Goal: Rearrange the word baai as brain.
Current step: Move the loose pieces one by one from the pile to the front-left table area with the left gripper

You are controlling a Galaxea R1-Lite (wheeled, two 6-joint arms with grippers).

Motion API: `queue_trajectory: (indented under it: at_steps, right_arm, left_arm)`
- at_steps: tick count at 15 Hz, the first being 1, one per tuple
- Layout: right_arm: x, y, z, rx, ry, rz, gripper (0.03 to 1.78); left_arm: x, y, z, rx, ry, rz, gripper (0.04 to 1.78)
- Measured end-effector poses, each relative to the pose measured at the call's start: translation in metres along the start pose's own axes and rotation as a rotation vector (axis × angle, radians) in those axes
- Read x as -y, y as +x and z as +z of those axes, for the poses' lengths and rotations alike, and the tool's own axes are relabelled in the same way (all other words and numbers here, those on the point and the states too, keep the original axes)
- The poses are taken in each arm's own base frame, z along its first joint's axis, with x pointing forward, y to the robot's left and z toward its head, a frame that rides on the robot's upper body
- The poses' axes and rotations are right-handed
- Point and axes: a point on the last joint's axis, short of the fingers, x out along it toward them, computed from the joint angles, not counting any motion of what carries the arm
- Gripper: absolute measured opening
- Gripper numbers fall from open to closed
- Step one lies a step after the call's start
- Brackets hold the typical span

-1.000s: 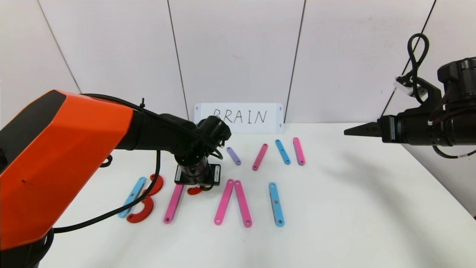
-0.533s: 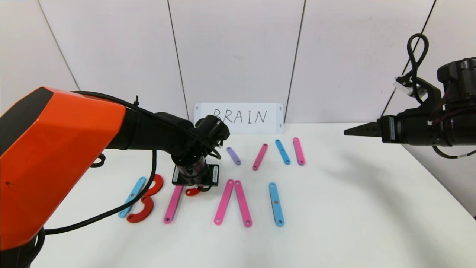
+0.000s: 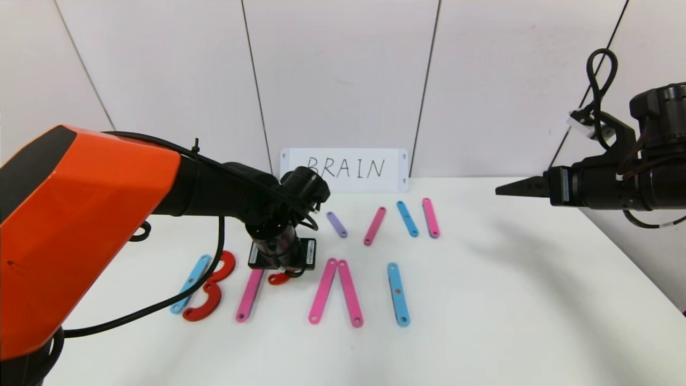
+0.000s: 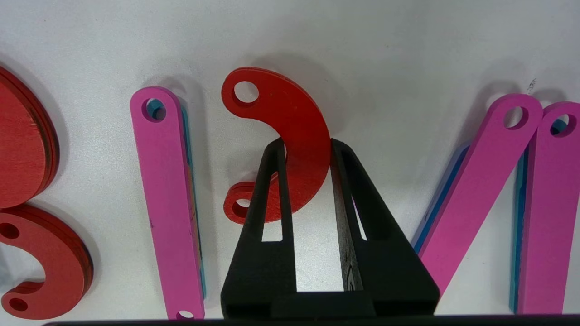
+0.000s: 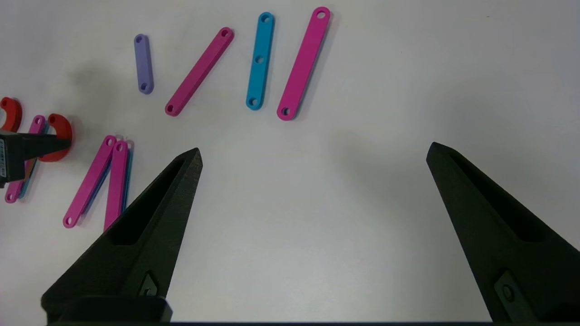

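Since the earlier frame, the left claw [image 4: 308, 149] has shifted slightly leftward. The red arc [image 4: 290, 136] sits pinched between its fingers, flat on the table [image 3: 509, 300], just beside the pink strip [image 4: 165, 199]. This likely forms the R's bowl. The right claw [image 5: 312, 154] hangs open, well apart.

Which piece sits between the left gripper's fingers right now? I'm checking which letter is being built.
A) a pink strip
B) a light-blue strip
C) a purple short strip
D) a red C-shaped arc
D: in the left wrist view the left gripper has its two fingers either side of the red C-shaped arc, which lies beside the pink strip; the right gripper hangs open, away from the letters.
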Motion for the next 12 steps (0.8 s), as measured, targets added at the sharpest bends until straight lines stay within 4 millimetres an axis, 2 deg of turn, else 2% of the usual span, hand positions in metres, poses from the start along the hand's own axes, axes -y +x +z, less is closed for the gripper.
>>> queue_trajectory:
  at_steps: [2,4,6,9,12]
  right_arm:
    - [0.0,0.0,-0.0002,-0.001,0.0,0.0,1.73]
    - [0.0,0.0,-0.0002,-0.001,0.0,0.0,1.73]
    - [0.0,0.0001,-0.0002,-0.001,0.0,0.0,1.73]
    - [0.0,0.0001,-0.0003,-0.001,0.0,0.0,1.73]
    - [0.0001,0.0003,-0.0004,-0.002,0.001,0.0,1.73]
  left_arm:
    - [0.0,-0.0001,0.0001,0.001,0.001,0.001,0.36]
    - [0.0,-0.0002,0.0003,0.001,0.005,0.001,0.52]
    - [-0.0002,-0.0001,0.0003,0.0,0.006,0.001,0.8]
    - [0.0003,-0.0008,0.0011,0.005,0.008,-0.001,1.32]
    - [0.0029,-0.0036,0.0033,0.025,0.008,-0.016,1.64]
